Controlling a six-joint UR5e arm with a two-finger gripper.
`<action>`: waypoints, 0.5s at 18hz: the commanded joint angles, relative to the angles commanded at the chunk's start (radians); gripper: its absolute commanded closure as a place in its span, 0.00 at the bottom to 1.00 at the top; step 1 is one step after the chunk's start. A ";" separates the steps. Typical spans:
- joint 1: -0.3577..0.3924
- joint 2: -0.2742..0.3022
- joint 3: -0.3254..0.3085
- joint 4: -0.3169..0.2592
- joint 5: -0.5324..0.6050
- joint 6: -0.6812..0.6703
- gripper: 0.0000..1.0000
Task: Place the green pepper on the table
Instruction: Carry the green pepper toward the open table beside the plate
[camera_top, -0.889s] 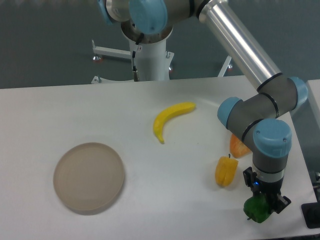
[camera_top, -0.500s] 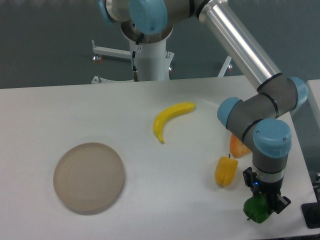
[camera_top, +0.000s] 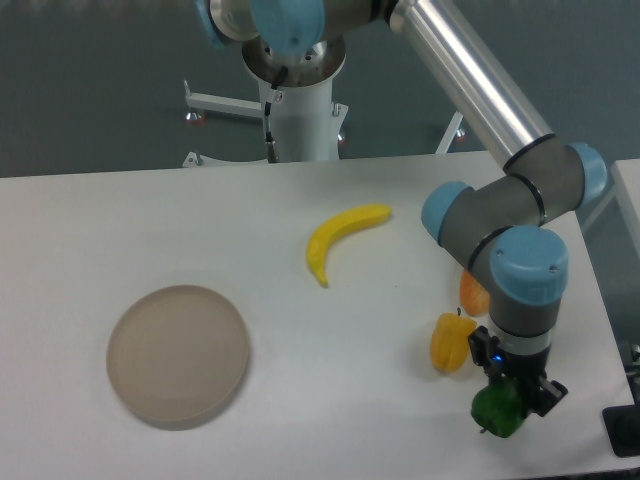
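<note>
Green pepper (camera_top: 497, 410) sits gripped in the claw (camera_top: 508, 397) above the table (camera_top: 300, 400).

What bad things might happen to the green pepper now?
The green pepper hangs in the pincer close to the front edge of the table, so if it is let go here it might roll off. The yellow pepper lies on the table well below it, so coming down too far to that side could bump it. How firmly the pepper is gripped cannot be seen, so it may slip early.
</note>
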 joint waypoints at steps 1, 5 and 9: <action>-0.014 0.025 -0.028 0.000 -0.016 -0.048 0.63; -0.067 0.136 -0.187 0.002 -0.022 -0.201 0.63; -0.135 0.221 -0.331 0.017 -0.026 -0.367 0.63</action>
